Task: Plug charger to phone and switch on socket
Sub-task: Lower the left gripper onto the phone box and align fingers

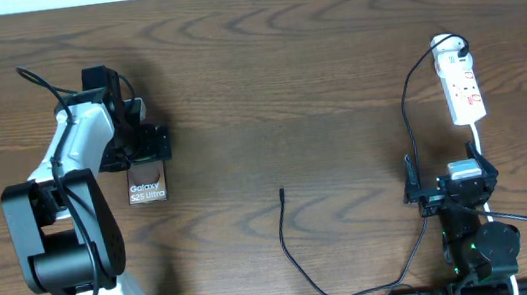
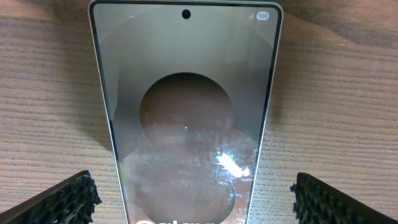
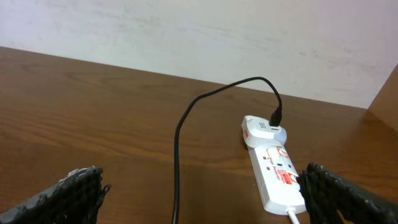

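Observation:
The phone [image 1: 148, 189] lies flat on the left of the table, its white "Galaxy S25 Ultra" lettering showing; its far end is hidden under my left gripper [image 1: 145, 145]. In the left wrist view the phone [image 2: 186, 118] fills the middle and the left gripper [image 2: 198, 202] is open, a finger on each side and clear of its edges. The charger [image 1: 281, 194] has its free plug tip at table centre; its cable loops toward the front edge, then runs to the white plug head [image 3: 264, 129] on the socket [image 1: 464, 89]. My right gripper [image 3: 208, 194] is open, short of the socket [image 3: 278, 177].
The socket's white cord [image 1: 477, 146] runs back toward the right arm's base. The charger cable [image 3: 177, 168] crosses the table past the right gripper's left finger. A pale wall [image 3: 205, 31] rises behind the table's far edge.

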Controlling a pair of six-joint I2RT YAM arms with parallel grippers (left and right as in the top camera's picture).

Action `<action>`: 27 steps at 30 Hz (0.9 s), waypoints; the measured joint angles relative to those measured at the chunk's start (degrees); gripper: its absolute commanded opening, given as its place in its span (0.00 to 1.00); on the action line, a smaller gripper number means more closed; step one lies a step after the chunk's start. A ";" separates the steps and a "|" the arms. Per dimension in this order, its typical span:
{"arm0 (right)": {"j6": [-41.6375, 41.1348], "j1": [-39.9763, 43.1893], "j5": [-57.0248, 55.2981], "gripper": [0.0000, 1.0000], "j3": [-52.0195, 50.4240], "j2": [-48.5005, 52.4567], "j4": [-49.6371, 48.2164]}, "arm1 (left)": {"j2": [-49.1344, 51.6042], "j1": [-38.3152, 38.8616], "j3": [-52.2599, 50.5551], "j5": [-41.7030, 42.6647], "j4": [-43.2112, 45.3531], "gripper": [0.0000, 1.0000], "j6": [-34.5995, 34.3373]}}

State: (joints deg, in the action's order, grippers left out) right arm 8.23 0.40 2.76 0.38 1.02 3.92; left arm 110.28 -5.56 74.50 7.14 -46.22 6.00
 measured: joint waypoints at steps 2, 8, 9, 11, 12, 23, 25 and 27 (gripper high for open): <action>0.00 0.00 0.00 0.99 0.00 0.00 0.00 | 0.00 0.00 -0.24 0.00 0.61 0.98 0.00; 0.00 0.00 0.00 0.99 0.00 0.00 0.00 | 0.00 0.00 -0.98 0.00 1.38 0.98 -0.02; 0.02 0.00 0.00 0.99 0.00 0.00 0.00 | 0.00 0.00 -0.98 0.00 1.40 0.98 0.00; 0.00 0.00 0.00 0.99 0.00 0.00 0.00 | 0.00 0.00 -0.98 0.00 1.57 0.98 0.00; 0.00 0.00 0.00 0.99 0.00 0.00 0.00 | 0.00 0.00 -0.98 0.00 1.73 0.98 0.00; 0.02 0.00 0.00 0.99 0.00 0.00 0.00 | 0.00 0.00 -1.95 -0.02 0.85 0.98 0.00; 0.02 0.00 0.00 0.99 0.00 0.00 0.00 | 0.00 0.00 -1.95 -0.04 0.83 0.98 0.00; 0.00 0.00 0.00 0.99 0.00 0.00 0.00 | 0.00 0.00 -1.95 -0.04 0.83 0.98 0.00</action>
State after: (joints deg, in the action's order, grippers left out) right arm 8.23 0.40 2.76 0.38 1.02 3.92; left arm 110.28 -5.56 72.55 7.09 -45.39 6.00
